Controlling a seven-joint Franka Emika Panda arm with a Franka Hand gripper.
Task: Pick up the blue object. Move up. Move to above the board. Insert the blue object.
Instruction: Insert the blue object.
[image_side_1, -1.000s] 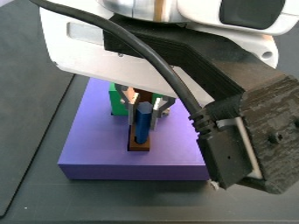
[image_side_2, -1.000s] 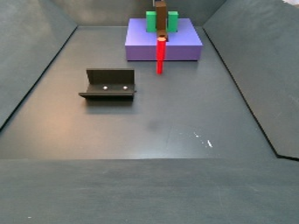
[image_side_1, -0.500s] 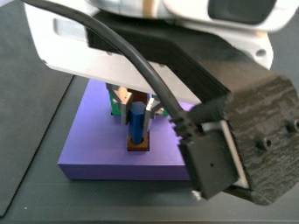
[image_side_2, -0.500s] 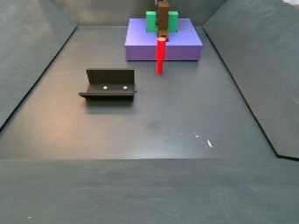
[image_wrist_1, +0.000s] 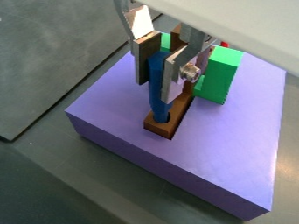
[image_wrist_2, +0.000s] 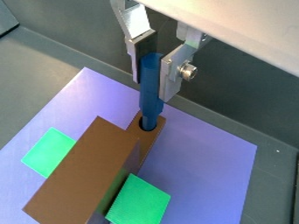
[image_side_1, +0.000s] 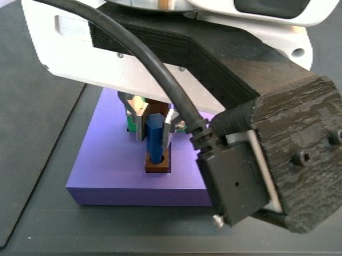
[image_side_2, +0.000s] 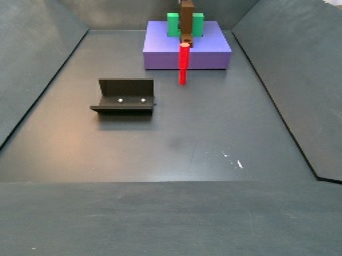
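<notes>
Little has shifted since half a second ago: the arm sits slightly differently in a side view, and the peg looks no lower. From where I stand, the gripper clasps the blue object upright between its silver fingers. Its lower tip already sits in the hole of the board, which lies across the purple slab beside the green block. Insertion looks only partly done; pushing down and releasing remain.
</notes>
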